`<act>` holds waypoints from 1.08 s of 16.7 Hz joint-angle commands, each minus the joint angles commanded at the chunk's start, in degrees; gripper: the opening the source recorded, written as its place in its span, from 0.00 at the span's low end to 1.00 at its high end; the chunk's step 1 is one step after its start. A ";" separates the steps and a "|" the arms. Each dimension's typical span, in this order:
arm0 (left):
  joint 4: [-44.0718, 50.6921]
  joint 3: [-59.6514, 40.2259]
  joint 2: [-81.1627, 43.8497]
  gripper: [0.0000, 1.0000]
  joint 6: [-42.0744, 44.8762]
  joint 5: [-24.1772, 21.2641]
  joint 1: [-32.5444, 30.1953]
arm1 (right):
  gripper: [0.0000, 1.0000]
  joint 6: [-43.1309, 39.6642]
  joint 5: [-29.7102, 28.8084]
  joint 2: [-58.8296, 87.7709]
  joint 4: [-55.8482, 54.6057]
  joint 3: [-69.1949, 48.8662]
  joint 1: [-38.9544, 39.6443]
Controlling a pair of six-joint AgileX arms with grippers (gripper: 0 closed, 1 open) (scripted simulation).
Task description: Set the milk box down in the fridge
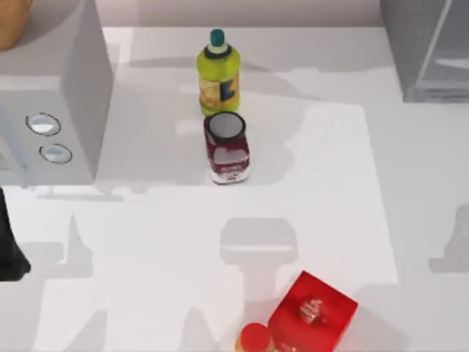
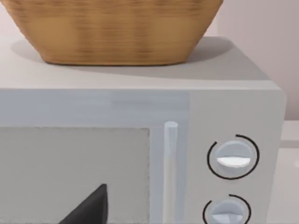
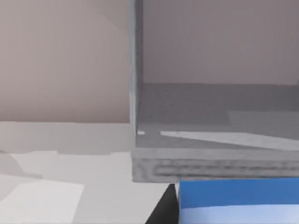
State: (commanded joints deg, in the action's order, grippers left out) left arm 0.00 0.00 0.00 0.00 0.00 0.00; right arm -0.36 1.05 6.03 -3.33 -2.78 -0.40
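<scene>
The milk box [image 3: 238, 198] shows its blue top and a white band close in the right wrist view. My right gripper [image 3: 219, 217] is shut on it, with one dark finger [image 3: 163, 212] against its side. Just beyond the box stands the fridge [image 3: 210, 116], open, its grey floor and back wall bare. The milk box hangs in front of the fridge's front edge and a little above its floor. In the top view the fridge [image 1: 429, 51] stands at the table's far right corner. My left arm [image 1: 9, 249] is parked at the left edge.
A grey microwave [image 1: 51, 110] with two round dials stands at the far left, carrying a wicker basket [image 2: 117, 28]. A yellow bottle [image 1: 218, 77] and a jar [image 1: 227, 147] stand mid-table. Near the front edge sit a red box [image 1: 311, 315] and a red-capped bottle [image 1: 254, 339].
</scene>
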 joint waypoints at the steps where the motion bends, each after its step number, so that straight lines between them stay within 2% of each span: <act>1: 0.00 0.00 0.00 1.00 0.00 0.00 0.00 | 0.00 -0.14 0.49 2.87 -1.69 -1.36 -0.33; 5: 0.00 0.00 0.00 1.00 0.00 0.00 0.00 | 0.00 -0.23 2.86 19.99 -10.99 -8.88 -2.30; 11: 0.00 0.00 0.00 1.00 0.00 0.00 0.00 | 0.00 0.47 6.97 57.46 -29.07 -23.53 -6.51; 18: 0.00 0.00 0.00 1.00 0.00 0.00 0.00 | 0.00 0.30 11.17 94.27 -49.34 -40.01 -11.51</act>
State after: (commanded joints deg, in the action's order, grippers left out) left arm 0.00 0.00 0.00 0.00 0.00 0.00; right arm -0.06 12.22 100.30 -52.67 -42.78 -11.91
